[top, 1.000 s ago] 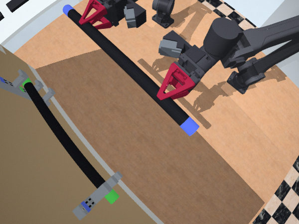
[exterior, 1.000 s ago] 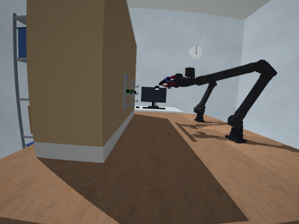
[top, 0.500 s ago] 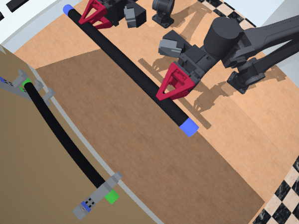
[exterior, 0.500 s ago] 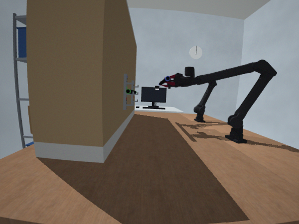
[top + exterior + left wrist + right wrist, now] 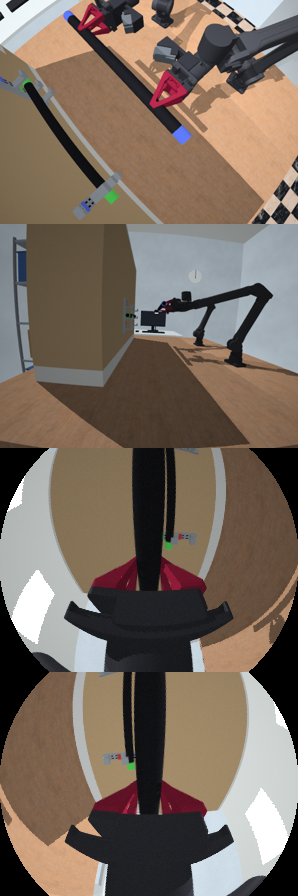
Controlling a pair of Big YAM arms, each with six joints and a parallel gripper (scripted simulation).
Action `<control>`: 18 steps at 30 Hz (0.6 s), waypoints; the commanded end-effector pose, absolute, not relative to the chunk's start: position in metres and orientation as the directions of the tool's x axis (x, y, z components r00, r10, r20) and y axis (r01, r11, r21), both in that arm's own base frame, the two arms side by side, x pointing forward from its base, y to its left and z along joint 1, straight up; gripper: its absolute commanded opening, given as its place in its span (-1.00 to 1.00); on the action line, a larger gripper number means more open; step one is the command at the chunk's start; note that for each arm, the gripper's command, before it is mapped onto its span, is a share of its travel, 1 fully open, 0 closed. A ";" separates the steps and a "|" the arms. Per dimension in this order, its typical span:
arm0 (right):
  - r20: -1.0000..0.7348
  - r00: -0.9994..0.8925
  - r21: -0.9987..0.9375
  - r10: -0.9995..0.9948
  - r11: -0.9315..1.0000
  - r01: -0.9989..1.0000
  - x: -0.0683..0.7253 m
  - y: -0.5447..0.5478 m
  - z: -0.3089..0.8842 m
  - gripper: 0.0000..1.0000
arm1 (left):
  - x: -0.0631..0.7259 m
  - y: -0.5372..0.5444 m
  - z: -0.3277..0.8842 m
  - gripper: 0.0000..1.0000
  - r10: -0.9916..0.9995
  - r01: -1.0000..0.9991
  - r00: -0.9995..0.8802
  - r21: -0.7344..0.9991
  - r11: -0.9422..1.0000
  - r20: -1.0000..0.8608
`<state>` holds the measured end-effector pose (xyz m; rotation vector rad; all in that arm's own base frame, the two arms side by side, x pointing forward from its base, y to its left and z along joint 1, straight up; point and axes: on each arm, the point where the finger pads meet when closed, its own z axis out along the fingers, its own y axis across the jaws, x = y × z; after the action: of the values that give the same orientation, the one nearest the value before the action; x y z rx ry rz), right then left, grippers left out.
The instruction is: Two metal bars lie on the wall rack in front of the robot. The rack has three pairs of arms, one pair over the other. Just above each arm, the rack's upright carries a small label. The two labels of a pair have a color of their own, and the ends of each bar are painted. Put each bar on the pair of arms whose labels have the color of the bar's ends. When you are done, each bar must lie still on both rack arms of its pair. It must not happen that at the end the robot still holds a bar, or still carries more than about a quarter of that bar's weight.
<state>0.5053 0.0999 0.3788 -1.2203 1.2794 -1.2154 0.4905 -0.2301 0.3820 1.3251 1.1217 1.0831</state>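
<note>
Holding one blue-ended bar [image 5: 119,69] [image 5: 164,303] [image 5: 148,508] [image 5: 150,732] in two grippers, left gripper [image 5: 155,104] [image 5: 165,305] [image 5: 148,568] near, right gripper [image 5: 84,29] [image 5: 149,792] far. At left, one green-ended bar [image 5: 57,127] [image 5: 127,315] [image 5: 171,498] [image 5: 128,722] on one rack's [image 5: 79,211] [image 5: 124,323] [image 5: 193,539] [image 5: 106,759] middle pair.

Open air separates the blue-ended bar [image 5: 119,69] [image 5: 163,303] [image 5: 148,508] [image 5: 150,732] from the rack [image 5: 79,213] [image 5: 124,323]. The upper pair of rack arms bears no bar; their upturned tips bound the front. The green-ended bar [image 5: 62,132] [image 5: 127,315] [image 5: 171,498] [image 5: 128,717] occupies the middle pair, obstructing passage there. The wall [image 5: 37,174] [image 5: 116,286] [image 5: 90,498] [image 5: 200,722] blocks passage behind.
</note>
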 end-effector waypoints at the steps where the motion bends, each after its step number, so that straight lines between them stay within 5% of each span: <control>1: -0.029 -0.056 -0.999 -0.998 0.027 0.039 0.516 0.094 0.424 -1.00 | 0.509 -0.222 0.439 -1.00 0.993 -0.036 0.119 0.999 0.017 -0.012; 18: -0.029 -0.056 -0.999 -0.998 0.027 0.039 0.541 0.092 0.434 -1.00 | 0.534 -0.226 0.447 -1.00 0.993 -0.036 0.119 0.999 0.017 -0.012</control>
<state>0.5287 0.0965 0.3841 -1.2100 1.2871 -1.2107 0.5151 -0.2358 0.3898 1.3291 1.1146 1.0870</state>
